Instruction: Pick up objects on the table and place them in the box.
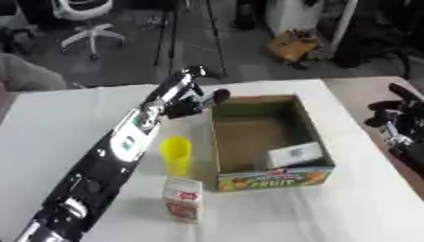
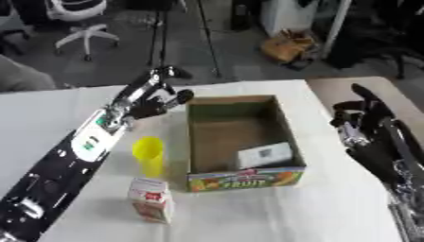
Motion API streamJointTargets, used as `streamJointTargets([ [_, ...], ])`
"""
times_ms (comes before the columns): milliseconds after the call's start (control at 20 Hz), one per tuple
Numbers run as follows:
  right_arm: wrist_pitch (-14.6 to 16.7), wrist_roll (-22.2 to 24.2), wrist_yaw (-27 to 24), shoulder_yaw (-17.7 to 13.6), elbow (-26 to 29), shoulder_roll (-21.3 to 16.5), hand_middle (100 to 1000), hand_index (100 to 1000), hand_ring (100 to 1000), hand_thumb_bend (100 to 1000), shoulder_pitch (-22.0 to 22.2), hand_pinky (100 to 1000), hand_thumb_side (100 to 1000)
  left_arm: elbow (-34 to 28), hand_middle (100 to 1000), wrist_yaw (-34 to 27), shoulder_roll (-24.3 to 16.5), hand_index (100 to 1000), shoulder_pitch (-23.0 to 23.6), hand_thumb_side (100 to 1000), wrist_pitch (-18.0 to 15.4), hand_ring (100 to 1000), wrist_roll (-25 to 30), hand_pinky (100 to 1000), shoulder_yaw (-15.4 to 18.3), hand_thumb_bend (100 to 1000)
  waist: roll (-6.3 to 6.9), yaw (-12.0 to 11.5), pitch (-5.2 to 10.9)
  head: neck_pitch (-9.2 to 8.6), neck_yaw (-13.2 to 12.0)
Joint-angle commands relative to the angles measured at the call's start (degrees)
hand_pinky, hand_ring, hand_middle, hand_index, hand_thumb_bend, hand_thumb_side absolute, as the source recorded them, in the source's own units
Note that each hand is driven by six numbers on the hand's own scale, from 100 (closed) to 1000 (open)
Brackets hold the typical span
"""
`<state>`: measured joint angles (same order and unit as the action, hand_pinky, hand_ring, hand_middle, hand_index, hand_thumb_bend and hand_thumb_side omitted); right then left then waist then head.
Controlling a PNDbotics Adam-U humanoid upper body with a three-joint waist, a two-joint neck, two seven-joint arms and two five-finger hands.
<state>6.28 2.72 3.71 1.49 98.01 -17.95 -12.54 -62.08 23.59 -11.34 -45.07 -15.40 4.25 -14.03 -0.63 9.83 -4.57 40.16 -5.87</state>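
Left eye view: left robot hand (image 1: 189, 97) stretched out beside the box (image 1: 311, 128), fingers seemingly curled, empty

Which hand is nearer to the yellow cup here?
Left. The left hand hovers above and just behind the yellow cup, by the cardboard box's far-left corner. The right hand is beyond the box's opposite side, near the table's right edge.
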Motion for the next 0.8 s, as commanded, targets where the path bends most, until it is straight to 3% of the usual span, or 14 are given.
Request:
streamJointTargets([
  [50,0.2,0.1,-0.5,-0.2,0.6,-0.7,707,1000,632,216,-0.8,724,469,-2.9,821,3.1,0.2,832,-0.2,824,-0.6,929,-2.9,673,2.6,739,-0.20,-0.1,0.60,-0.24,0.1],
  [350,0.2,0.1,-0.5,-0.3,0.6,-0.8,707,1000,631,214,-1.0,725,473,-10.9,807,2.3,-0.3,833,5.6,811,0.1,947,-6.4,677,6.9,738,-0.31,-1.0,0.33,-0.19,0.5],
  [650,0.2,0.1,-0.4,-0.5,0.7,-1.3,708,1000,631,206,-1.0,725,477,-20.1,797,-3.2,-4.2,830,13.7,770,4.0,950,-10.3,677,15.2,739,-0.02,-2.1,-0.18,-0.05,1.0],
  [800,0.2,0.2,-0.4,-0.5,0.8,-1.5,708,1000,631,205,-1.3,726,477,-24.6,796,-6.0,-5.5,831,18.2,765,5.7,951,-8.8,677,18.8,738,0.11,-2.1,-0.38,0.16,0.9],
])
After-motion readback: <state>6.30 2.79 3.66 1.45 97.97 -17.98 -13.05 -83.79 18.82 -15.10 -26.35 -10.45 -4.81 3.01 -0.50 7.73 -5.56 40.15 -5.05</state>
